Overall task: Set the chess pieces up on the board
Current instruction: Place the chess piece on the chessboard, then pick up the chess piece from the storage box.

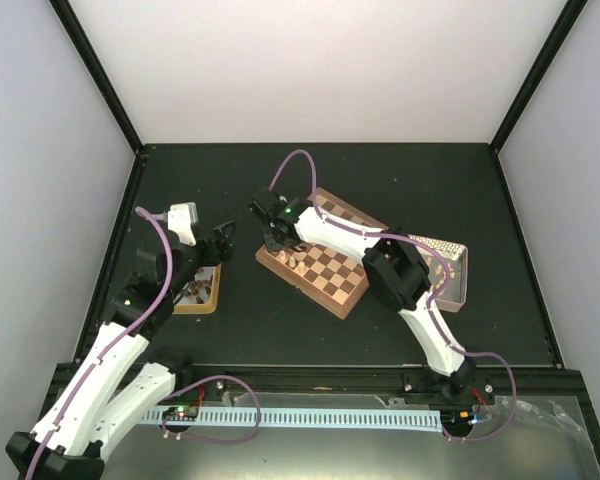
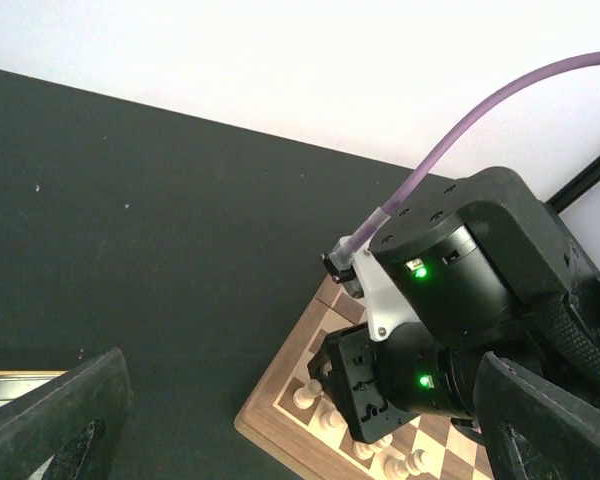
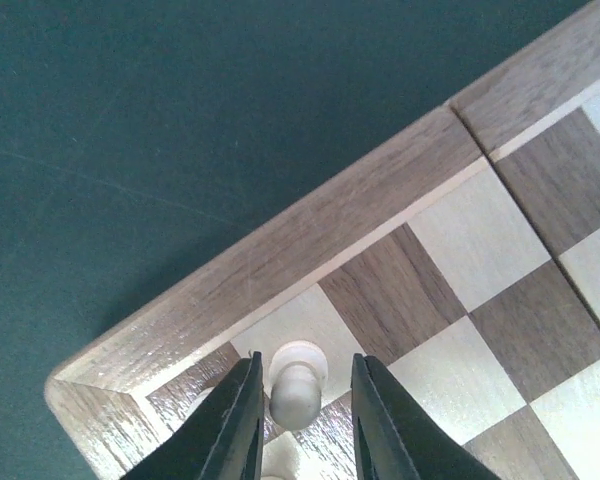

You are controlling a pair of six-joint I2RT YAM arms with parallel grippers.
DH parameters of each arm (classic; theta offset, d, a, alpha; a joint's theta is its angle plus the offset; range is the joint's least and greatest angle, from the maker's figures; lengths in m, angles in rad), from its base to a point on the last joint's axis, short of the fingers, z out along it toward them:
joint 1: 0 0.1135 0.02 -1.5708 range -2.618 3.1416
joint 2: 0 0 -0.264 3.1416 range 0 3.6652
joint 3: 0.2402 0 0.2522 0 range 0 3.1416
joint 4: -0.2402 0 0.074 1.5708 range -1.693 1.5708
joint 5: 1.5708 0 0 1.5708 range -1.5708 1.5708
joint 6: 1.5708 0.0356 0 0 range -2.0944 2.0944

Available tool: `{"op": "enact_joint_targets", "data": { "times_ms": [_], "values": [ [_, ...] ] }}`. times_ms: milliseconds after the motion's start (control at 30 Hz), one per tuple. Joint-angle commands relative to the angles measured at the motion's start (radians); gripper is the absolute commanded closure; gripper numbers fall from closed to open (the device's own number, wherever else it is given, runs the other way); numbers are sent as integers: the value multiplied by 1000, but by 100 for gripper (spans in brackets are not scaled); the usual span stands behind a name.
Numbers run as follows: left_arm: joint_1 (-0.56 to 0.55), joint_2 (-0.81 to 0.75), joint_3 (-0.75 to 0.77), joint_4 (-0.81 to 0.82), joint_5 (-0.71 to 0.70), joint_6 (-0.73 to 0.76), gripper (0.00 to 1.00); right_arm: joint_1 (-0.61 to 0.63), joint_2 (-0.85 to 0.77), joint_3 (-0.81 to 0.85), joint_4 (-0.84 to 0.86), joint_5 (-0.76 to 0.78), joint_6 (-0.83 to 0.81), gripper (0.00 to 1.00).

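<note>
The board point(image 1: 342, 278) lies in the middle of the table, with several pale chess pieces point(image 1: 292, 259) along its near-left edge. My right gripper point(image 3: 307, 366) hangs over the board's left corner point(image 3: 310, 250). Its fingers straddle a pale pawn point(image 3: 298, 386) that stands upright on a light square, with a small gap on each side. In the left wrist view, pale pieces point(image 2: 308, 395) stand in a row beside the right gripper's black body point(image 2: 365, 390). My left gripper point(image 1: 215, 250) is wide open and empty above the yellow-wood tray point(image 1: 202, 300); its fingers point(image 2: 60, 420) frame that view.
A grey tray point(image 1: 454, 268) sits beside the board at the right. The yellow-wood tray at the left holds several dark pieces. Black frame posts and white walls enclose the dark table point(image 1: 280, 330).
</note>
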Motion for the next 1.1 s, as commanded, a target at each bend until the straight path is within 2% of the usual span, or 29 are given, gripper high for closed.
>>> {"op": "enact_joint_targets", "data": {
  "times_ms": [0, 200, 400, 733, 967, 1067],
  "values": [
    [8, -1, 14, -3, -5, 0, 4, 5, 2, 60, 5, 31, 4, 74],
    [7, -4, 19, -7, -6, 7, 4, -1, -19, 111, -18, 56, 12, 74],
    [8, -6, 18, -8, -4, 9, 4, -24, -139, 43, 1, 61, 23, 73],
    [9, -13, 9, 24, 42, 35, 4, -189, -593, -450, 140, 108, 56, 72],
    [9, -24, -1, 75, 85, 57, 4, -429, -907, -798, 149, 101, 43, 71],
    [10, -17, -1, 86, 92, 55, 4, -529, -979, -925, 158, 103, 31, 70]
  ]
}}
